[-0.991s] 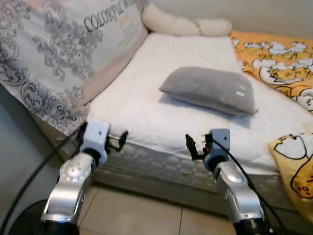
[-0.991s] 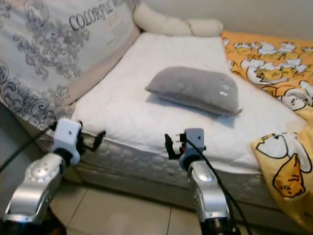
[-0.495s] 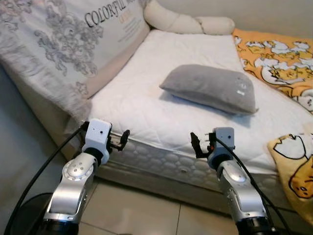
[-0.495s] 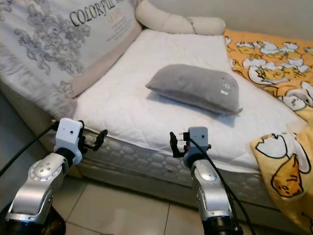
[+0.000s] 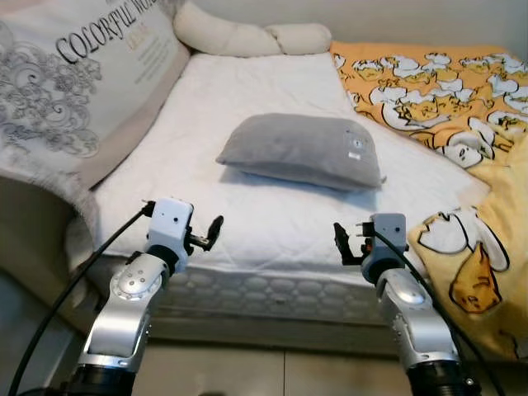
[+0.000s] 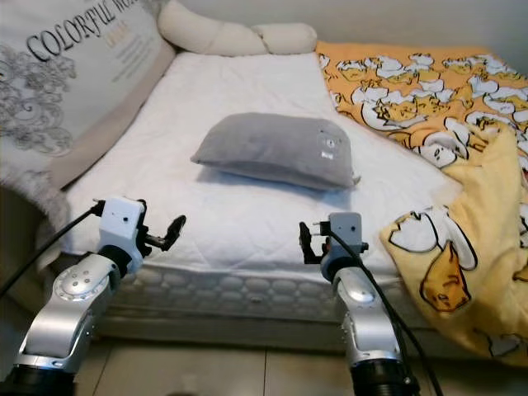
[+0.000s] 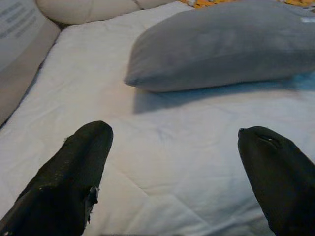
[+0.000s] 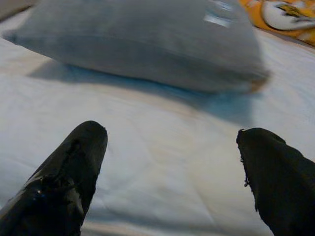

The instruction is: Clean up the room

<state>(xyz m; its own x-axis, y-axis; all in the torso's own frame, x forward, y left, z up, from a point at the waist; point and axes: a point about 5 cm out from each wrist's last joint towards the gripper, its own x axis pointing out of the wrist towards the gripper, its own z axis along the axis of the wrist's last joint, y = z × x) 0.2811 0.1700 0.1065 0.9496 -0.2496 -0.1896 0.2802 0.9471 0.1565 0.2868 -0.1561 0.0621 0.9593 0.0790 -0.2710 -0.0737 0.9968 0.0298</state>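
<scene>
The approach step was judged in hand: the grey pillow (image 5: 301, 151) lay mid-bed on the white mattress (image 5: 247, 206), beyond the left gripper (image 7: 172, 162) and right gripper (image 8: 172, 162), both held with jaws wide, empty. A further reach forward was called for.

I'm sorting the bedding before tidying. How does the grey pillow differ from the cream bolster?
The grey pillow is a flat, plain rectangle lying mid-mattress with a small white tag; the cream bolster is long, rounded and pinched in the middle, lying along the far end of the bed. The pillow lies nearer both end effectors. Both rest on the white mattress, untouched.
</scene>
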